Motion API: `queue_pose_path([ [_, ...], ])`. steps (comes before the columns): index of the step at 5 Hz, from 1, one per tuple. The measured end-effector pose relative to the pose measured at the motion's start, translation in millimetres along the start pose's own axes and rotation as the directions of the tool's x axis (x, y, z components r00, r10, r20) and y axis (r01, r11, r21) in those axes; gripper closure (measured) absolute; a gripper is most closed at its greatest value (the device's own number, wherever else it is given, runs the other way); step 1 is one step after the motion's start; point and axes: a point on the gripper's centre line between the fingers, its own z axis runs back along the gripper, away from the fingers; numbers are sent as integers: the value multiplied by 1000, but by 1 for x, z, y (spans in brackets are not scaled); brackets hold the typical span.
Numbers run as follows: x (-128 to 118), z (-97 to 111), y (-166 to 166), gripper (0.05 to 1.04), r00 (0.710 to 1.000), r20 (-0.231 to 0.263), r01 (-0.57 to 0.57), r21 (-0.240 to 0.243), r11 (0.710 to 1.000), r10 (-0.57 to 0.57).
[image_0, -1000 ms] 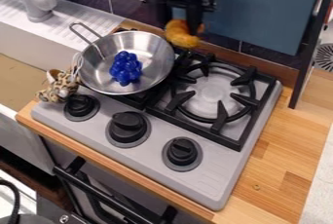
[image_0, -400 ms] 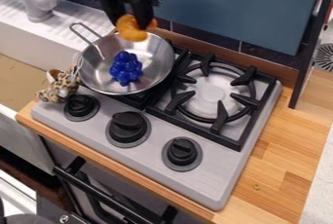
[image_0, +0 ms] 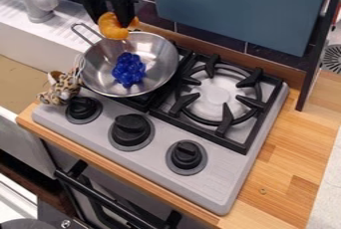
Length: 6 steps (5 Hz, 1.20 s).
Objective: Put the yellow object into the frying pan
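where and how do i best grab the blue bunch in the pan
Best across its narrower middle, from above: the blue bunch looks longer than wide, and its bumpy sides should give purchase. The frying pan walls it in, so a low sideways approach would probably catch.

The yellow object (image_0: 113,27), closer to orange in colour, was smooth, rounded and curved, with a bulging lower end. It was held up in the air, its lower end overlapping the far rim of the frying pan in the view. The frying pan (image_0: 157,66) was round, shiny, silver metal with sloping sides and a looped wire handle (image_0: 92,30) pointing to the view's upper left; it sat upright on the left part of the stove (image_0: 216,178).
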Motion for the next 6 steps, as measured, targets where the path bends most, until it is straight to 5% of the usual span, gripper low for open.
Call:
queue_pose_path([
  [2,-8,-14,0,478,999,-34,18,6,1000,-18],
  [3,-7,-19,-8,402,999,-42,17,-2,1000,-17],
  [4,-7,-22,-14,135,995,-98,32,-55,998,-37],
  [6,2,-14,-14,87,990,-140,18,-91,996,-31],
])
